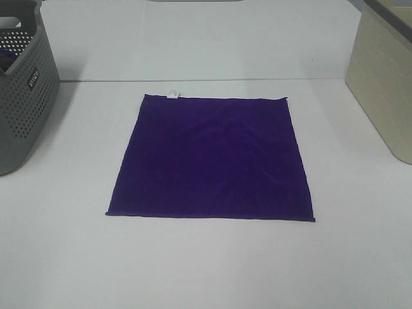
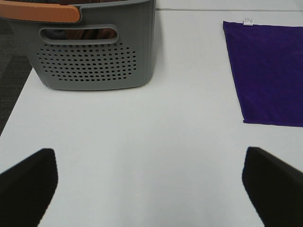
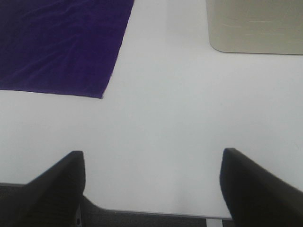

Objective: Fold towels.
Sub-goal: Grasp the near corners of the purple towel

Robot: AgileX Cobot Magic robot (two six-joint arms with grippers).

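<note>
White and matte, the table (image 1: 206, 270) carries the deep purple towel (image 1: 212, 158) spread flat at its middle, white tag (image 1: 173, 94) on the far hem. A perforated grey basket (image 1: 22, 90) stands at the left edge and a beige bin (image 1: 386, 84) at the right, both apart from the cloth. Dark grey carpet (image 2: 7, 71) shows past the table's left side, and the left gripper (image 2: 150, 163) and right gripper (image 3: 154, 161) hang over bare tabletop short of the towel's near corners, jaws spread wide, holding nothing.
</note>
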